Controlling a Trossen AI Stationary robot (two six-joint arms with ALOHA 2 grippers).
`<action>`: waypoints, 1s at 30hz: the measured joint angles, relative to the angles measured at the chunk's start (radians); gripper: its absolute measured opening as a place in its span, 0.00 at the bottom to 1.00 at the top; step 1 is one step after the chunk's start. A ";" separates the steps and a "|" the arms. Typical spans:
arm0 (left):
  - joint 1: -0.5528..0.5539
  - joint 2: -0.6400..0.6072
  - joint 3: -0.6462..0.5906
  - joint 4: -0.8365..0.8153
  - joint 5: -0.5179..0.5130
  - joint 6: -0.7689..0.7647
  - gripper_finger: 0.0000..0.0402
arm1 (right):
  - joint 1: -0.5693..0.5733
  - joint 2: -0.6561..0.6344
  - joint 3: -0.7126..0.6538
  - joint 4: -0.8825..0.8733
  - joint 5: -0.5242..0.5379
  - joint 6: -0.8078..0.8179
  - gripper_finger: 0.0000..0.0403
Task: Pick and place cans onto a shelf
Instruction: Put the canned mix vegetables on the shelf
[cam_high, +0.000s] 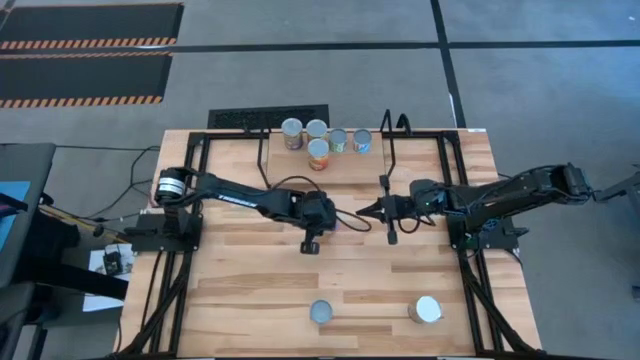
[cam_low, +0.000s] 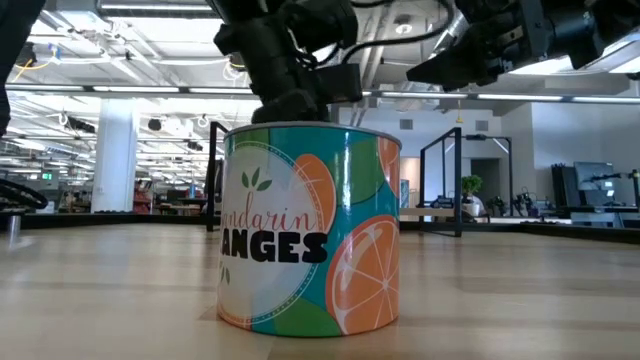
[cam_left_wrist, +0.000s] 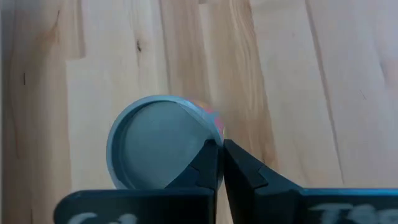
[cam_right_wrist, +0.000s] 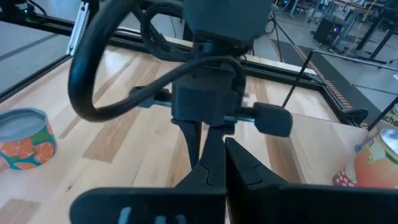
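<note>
Nearest, a can (cam_low: 310, 230) reading "andarin ANGES" stands on the table (cam_high: 250, 290). Mid-table, the left end effector (cam_high: 338, 222) hovers closed over another can (cam_left_wrist: 163, 142), facing the closed right end effector (cam_high: 362, 211). Farthest, five cans (cam_high: 326, 138) crowd the shelf (cam_high: 350, 168).

Bright even ceiling light; soft shadows; wrist foregrounds blurred.

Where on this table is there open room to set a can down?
Bare wood: the table in front of the left arm, left of the near can, and the gap between that can and the other near can. The shelf has free board in front of its five cans. Crowded: mid-table, where the left gripper and right gripper meet.
</note>
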 joint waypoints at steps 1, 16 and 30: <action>0.002 0.008 0.005 0.011 0.000 0.001 0.00 | 0.004 0.000 0.000 -0.005 0.001 -0.002 0.02; 0.024 -0.035 0.006 0.058 0.003 0.020 0.19 | 0.005 0.000 0.000 -0.026 0.000 -0.005 0.03; 0.084 -0.396 -0.296 0.323 0.044 0.000 0.15 | 0.008 0.000 -0.002 -0.025 -0.001 0.014 0.03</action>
